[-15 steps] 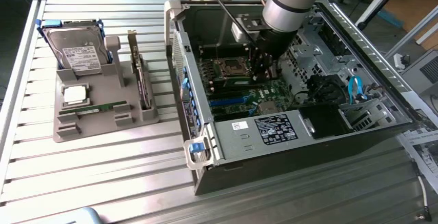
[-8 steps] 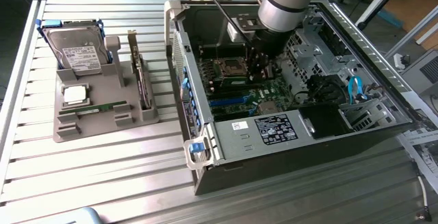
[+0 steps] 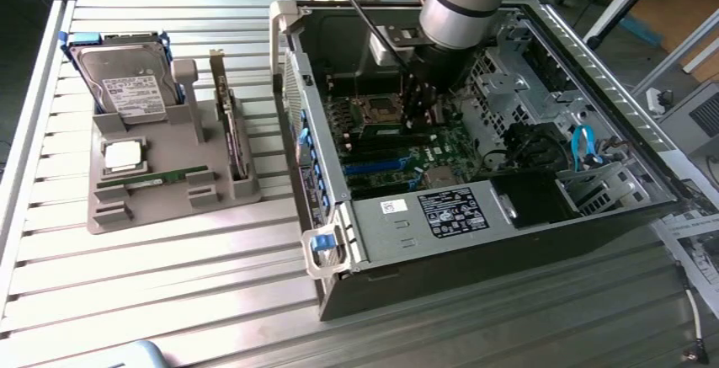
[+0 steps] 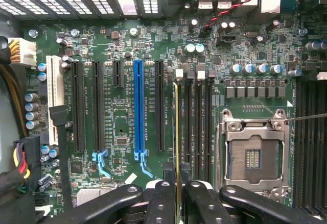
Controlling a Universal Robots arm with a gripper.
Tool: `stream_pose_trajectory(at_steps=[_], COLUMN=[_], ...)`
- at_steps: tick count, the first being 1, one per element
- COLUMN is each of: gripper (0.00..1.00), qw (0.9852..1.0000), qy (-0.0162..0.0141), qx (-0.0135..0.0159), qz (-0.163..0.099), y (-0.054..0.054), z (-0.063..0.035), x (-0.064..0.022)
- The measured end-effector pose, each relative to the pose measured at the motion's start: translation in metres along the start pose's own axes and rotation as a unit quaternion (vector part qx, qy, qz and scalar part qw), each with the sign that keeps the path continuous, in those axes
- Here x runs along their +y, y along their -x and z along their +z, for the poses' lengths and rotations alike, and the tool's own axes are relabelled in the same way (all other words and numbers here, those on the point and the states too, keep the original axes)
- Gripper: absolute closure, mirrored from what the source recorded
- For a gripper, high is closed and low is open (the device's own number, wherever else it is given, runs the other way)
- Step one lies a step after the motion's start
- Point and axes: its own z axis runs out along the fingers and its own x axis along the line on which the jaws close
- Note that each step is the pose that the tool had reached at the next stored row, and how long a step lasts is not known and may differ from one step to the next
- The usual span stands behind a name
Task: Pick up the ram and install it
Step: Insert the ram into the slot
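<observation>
**Ram stick in my grip, over the memory slots**

My pincer (image 4: 176, 183) is drawn in narrow and closed on the ram stick (image 4: 177, 132). In the wrist view the black fingers (image 4: 162, 196) sit on either side of it, pressed against its two flat faces. I see the stick edge-on, as a thin yellowish line running away from my fingertips across the motherboard (image 4: 122, 117).

That line lies along the near edge of the bank of black memory slots (image 4: 196, 127), between them and the last long black expansion slot, with the blue slot (image 4: 138, 106) one place further off. The open processor socket (image 4: 254, 157) sits on the far side of the memory slots. Whether the stick's lower edge touches a slot or hangs just above it, I cannot tell.

From the exterior view, my arm (image 3: 466, 6) reaches down into the open computer case (image 3: 371, 216), which lies on its side on the slatted metal table (image 3: 168, 284). My pincer (image 3: 422, 103) is deep inside, close over the board.

Towards the exterior view's left, well apart from the case, stands a grey tray (image 3: 157, 208). It carries a hard drive (image 3: 133, 82) propped at a tilt, a square silver processor chip (image 3: 121, 155), an upright expansion card (image 3: 231, 132) — and a second ram stick (image 3: 151, 178) lying flat in its groove just beside the chip.
</observation>
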Motion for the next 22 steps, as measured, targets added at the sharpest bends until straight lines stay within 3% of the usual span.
stream_pose_trajectory(at_steps=[4, 7, 10, 11, 12, 17, 22], gripper=[0.86, 0.86, 0.86, 0.86, 0.86, 0.86, 0.86], qw=[1.0, 0.9998, 0.9993, 0.999, 0.9989, 0.9988, 0.9988], qy=[-0.0011, -0.0218, -0.0373, -0.0437, -0.0474, -0.048, -0.0481], qx=[0.0, -0.0002, -0.0004, -0.0005, -0.0006, -0.0004, -0.0005], qz=[0.0, 0.0, 0.0, 0.0, 0.0, 0.0, 0.0], y=[0.0003, 0.0003, 0.0003, 0.0003, 0.0004, 0.0003, 0.0003], z=[0.0001, 0.0005, 0.0008, 0.0009, 0.001, 0.0009, 0.0019], x=[0.0001, 0.0001, 0.0001, 0.0001, 0.0001, 0.0012, 0.0091])
